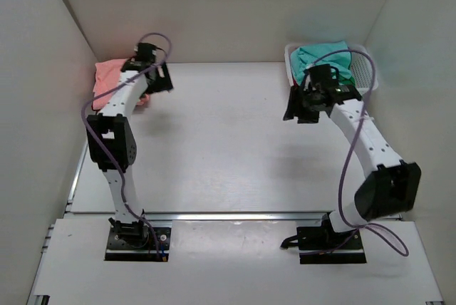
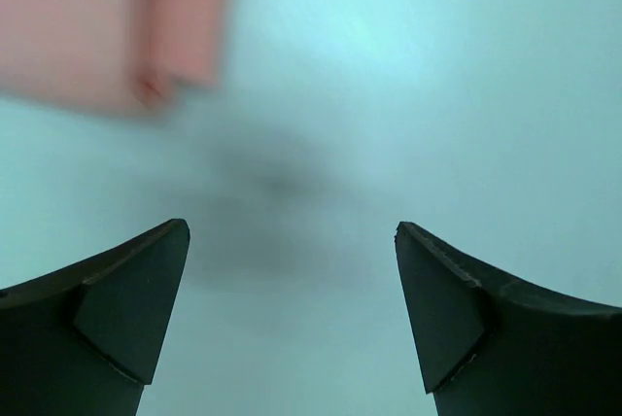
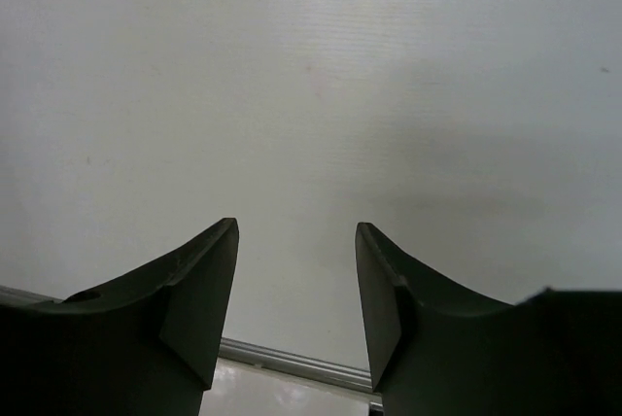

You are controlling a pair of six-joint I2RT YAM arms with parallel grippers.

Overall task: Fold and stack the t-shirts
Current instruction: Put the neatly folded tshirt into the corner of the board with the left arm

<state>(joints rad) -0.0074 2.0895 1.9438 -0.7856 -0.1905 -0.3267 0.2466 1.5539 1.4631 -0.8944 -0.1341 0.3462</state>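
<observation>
Evidently between shirts: left gripper (image 2: 292,231) wide open, empty, by the pink shirt (image 1: 109,74); right gripper (image 3: 296,226) open, empty, must next reach the basket (image 1: 369,70) and pinch the teal shirt (image 1: 324,54).

The left gripper (image 2: 290,231) stood with its jaws spread wide, one black finger at seven o'clock and the other at five, with the pale surface (image 2: 457,86) showing between them. A blurred salmon-pink t-shirt (image 2: 87,27) filled the eleven o'clock corner. A soft dark shadow (image 2: 277,188) lay near the centre.
</observation>
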